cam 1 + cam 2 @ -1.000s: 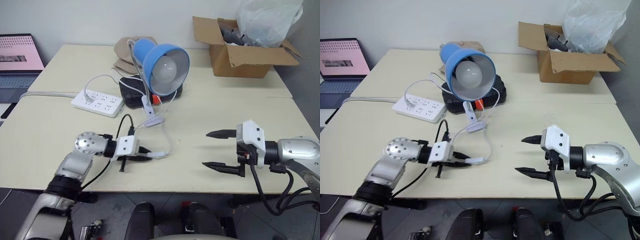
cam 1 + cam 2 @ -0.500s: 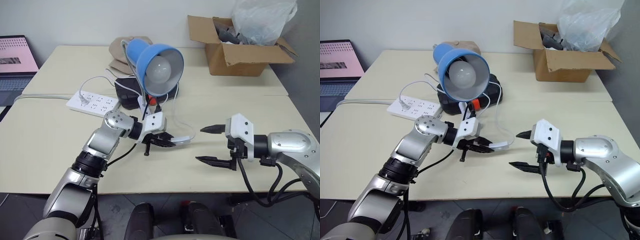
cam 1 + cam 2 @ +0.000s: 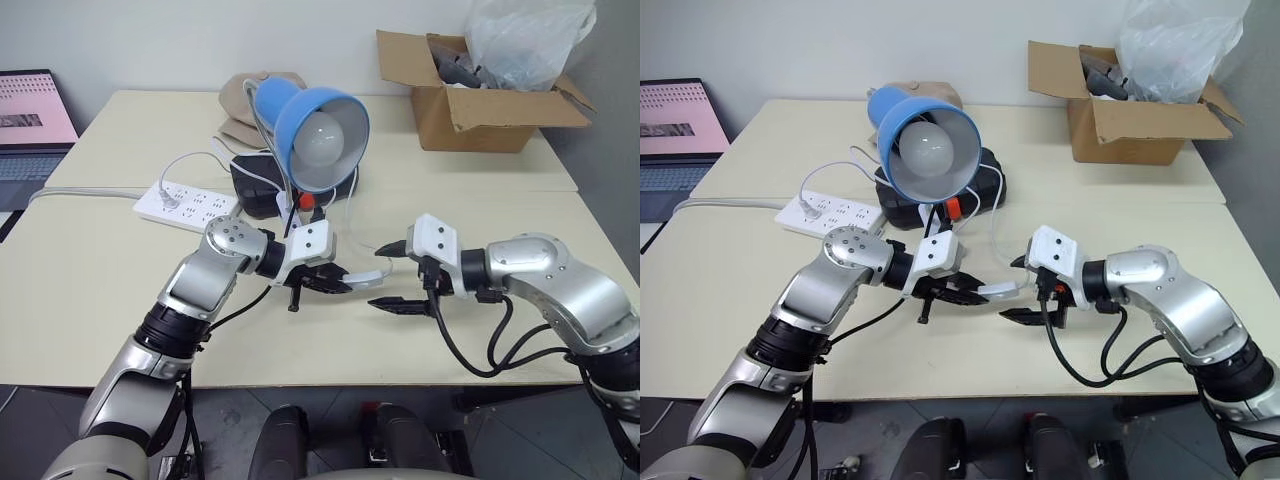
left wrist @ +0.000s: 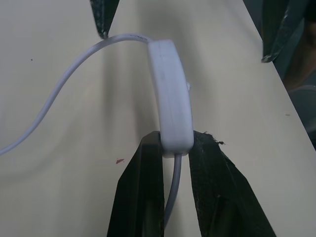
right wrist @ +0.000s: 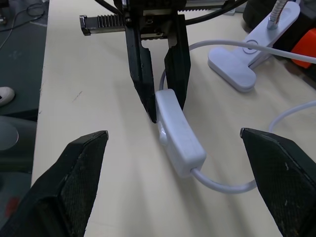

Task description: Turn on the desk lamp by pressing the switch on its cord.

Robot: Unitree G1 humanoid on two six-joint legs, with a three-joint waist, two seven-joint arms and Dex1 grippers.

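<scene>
The desk lamp (image 3: 320, 125) stands at the middle back of the table, with a blue shade and a white bulb that looks unlit. Its white clip base (image 5: 237, 66) rests on the table. The thin white cord (image 4: 59, 94) runs from there to the switch (image 3: 368, 280), a slim white oblong held just above the table. My left gripper (image 3: 335, 283) is shut on the near end of the switch (image 4: 170, 94). My right gripper (image 3: 377, 278) is open. One of its fingers (image 5: 84, 163) stands on each side of the switch's free end, clear of it.
A white power strip (image 3: 187, 205) lies left of the lamp, and a black object (image 3: 255, 185) sits behind the clip. A cardboard box (image 3: 480, 100) holding a plastic bag is at the back right. A laptop (image 3: 35, 110) is at the far left.
My left gripper lifted the switch off the table and carried it right, towards the centre. My right gripper moved left until its open fingers straddle the switch.
</scene>
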